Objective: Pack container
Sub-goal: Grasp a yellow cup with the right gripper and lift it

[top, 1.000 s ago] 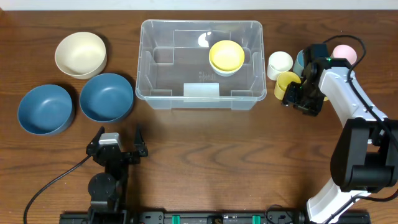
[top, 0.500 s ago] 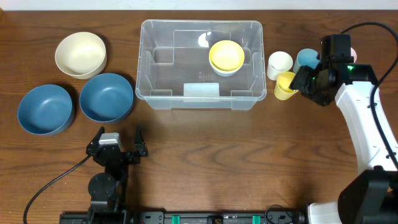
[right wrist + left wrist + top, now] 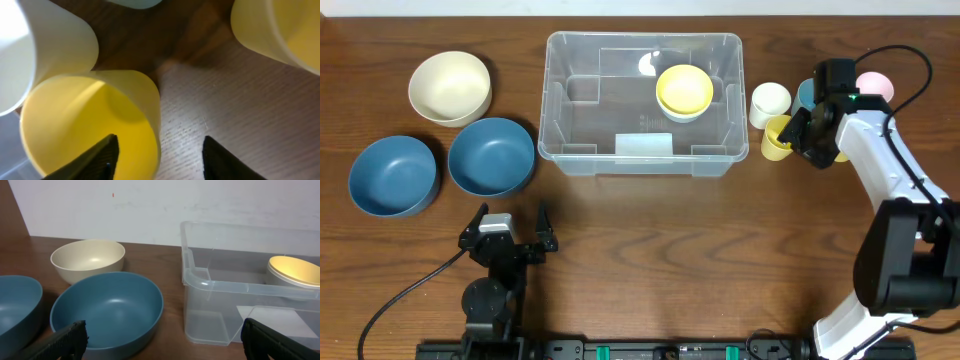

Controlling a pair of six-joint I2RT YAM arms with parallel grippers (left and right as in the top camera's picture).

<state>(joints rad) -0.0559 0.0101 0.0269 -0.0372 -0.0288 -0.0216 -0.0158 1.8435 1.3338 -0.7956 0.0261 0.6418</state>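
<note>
The clear container (image 3: 642,150) stands at the table's middle back with a yellow bowl (image 3: 684,90) in its right half. Just right of it is a yellow cup (image 3: 776,138). My right gripper (image 3: 797,136) is at that cup, open. In the right wrist view one finger is inside the yellow cup (image 3: 90,120) and the other is outside, so the gripper (image 3: 160,142) straddles the wall with a gap on the outer side. My left gripper (image 3: 508,232) rests open near the front edge, and its gripper (image 3: 165,342) holds nothing. The left wrist view also shows the container (image 3: 220,287).
A white cup (image 3: 769,101), a blue cup (image 3: 808,92) and a pink cup (image 3: 875,86) crowd round the yellow one. Another yellow cup (image 3: 280,25) shows close by. A cream bowl (image 3: 449,87) and two blue bowls (image 3: 492,155) (image 3: 392,176) sit at the left.
My right gripper has come in over the yellow cup's rim and its jaws have narrowed somewhat. The left arm has not moved.
</note>
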